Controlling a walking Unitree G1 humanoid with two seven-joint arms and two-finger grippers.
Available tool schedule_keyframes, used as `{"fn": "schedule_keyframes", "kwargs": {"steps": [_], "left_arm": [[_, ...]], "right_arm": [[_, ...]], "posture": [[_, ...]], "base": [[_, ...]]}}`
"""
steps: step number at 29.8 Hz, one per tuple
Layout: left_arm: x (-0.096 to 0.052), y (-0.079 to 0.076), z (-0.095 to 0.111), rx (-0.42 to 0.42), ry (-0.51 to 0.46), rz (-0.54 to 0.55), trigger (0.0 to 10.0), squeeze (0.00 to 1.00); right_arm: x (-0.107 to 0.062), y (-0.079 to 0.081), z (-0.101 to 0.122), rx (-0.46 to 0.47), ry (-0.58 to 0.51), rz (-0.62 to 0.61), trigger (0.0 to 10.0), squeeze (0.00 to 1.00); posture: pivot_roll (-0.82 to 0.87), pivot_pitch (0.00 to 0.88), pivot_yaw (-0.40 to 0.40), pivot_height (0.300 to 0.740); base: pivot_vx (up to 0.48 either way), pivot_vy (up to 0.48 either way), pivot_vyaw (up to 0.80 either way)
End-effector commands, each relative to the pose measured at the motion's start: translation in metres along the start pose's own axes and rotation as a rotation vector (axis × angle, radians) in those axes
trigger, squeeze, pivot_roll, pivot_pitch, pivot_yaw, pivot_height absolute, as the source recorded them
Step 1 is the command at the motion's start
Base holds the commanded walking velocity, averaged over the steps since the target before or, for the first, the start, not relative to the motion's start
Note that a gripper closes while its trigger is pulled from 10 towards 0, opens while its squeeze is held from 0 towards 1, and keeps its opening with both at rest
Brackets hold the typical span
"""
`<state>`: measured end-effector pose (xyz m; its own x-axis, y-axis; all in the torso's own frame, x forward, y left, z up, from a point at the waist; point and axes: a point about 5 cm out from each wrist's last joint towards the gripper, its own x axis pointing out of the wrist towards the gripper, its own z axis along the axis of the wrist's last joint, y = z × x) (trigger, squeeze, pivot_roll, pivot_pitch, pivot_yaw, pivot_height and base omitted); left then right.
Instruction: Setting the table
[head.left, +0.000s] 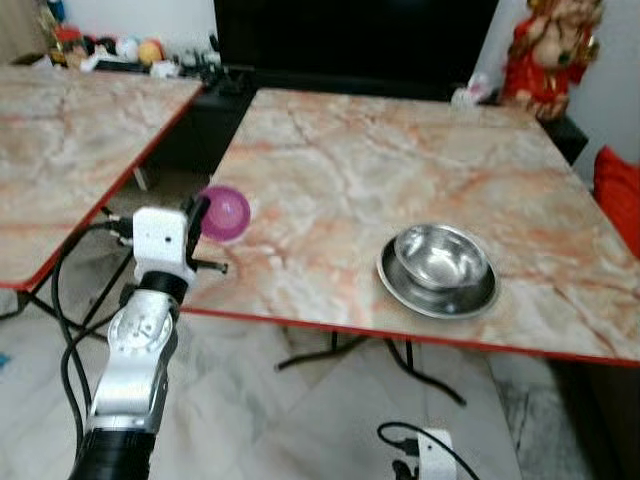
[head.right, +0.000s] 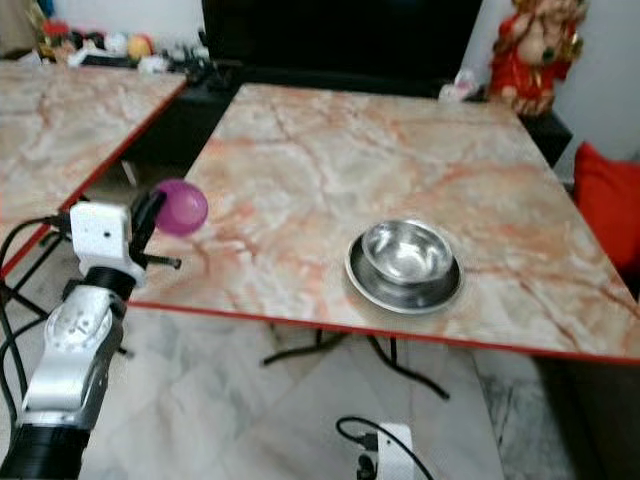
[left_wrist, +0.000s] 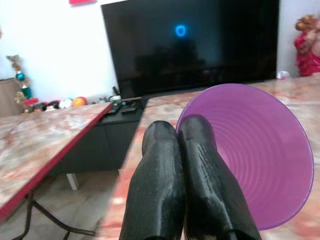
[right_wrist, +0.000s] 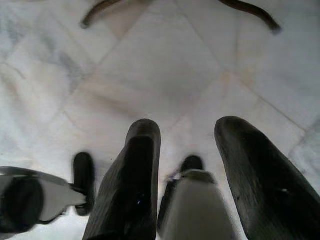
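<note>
1. Down by the floor (right_wrist: 165, 75), the right gripper (right_wrist: 200, 165) hangs idle with its two black fingers apart, holding nothing.
2. At the near left edge of the tabletop (head.left: 400, 170), the left gripper (head.left: 200, 213) holds a purple cup (head.left: 225, 212). Its two fingers are pressed together on the cup's rim, one inside and one outside.
3. In the left wrist view the cup lies on its side, and its open mouth shows nothing inside.
4. Near the front edge, well to the right of the cup, a shiny steel bowl (head.left: 441, 255) sits in a steel plate (head.left: 420, 295). Nothing is in the bowl.
5. At the far side stands a black TV (left_wrist: 190, 45), with a red and gold statue (head.left: 548, 55) beside it.
6. A second table (head.left: 70, 150) stands to the left.
</note>
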<state>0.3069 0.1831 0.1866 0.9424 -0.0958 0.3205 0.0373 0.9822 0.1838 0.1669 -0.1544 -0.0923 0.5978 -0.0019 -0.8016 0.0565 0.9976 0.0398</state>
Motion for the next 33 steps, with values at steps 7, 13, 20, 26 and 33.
{"fn": "schedule_keyframes", "kwargs": {"steps": [7, 13, 20, 26, 33], "left_arm": [[0.002, -0.008, 0.002, -0.015, 0.003, -0.040, 10.0, 0.00], [0.002, -0.006, 0.001, -0.054, 0.012, -0.028, 10.0, 0.00], [0.001, -0.006, 0.000, -0.064, 0.026, -0.040, 10.0, 0.00], [0.002, -0.005, -0.001, -0.107, 0.036, -0.039, 10.0, 0.00], [0.004, 0.000, 0.000, -0.129, 0.038, -0.014, 10.0, 0.00]], "right_arm": [[-0.003, -0.010, -0.008, -0.007, 0.018, -0.025, 10.0, 0.00], [-0.004, -0.014, -0.012, -0.005, 0.020, -0.028, 10.0, 0.00], [-0.006, -0.019, -0.017, -0.008, 0.032, -0.031, 10.0, 0.00], [-0.006, -0.018, -0.017, -0.008, 0.036, -0.032, 10.0, 0.00], [-0.005, -0.015, -0.015, -0.007, 0.042, -0.027, 10.0, 0.00]], "posture": [[0.15, 0.030, -0.028, 0.740], [0.15, 0.031, -0.030, 0.740], [0.15, 0.031, -0.030, 0.740], [0.15, 0.031, -0.031, 0.740], [0.15, 0.030, -0.034, 0.740]], "base": [[0.000, -0.326, 0.00], [0.000, 0.000, 0.00], [0.000, 0.000, 0.00], [0.000, 0.000, 0.00], [0.180, 0.000, -0.44]]}}
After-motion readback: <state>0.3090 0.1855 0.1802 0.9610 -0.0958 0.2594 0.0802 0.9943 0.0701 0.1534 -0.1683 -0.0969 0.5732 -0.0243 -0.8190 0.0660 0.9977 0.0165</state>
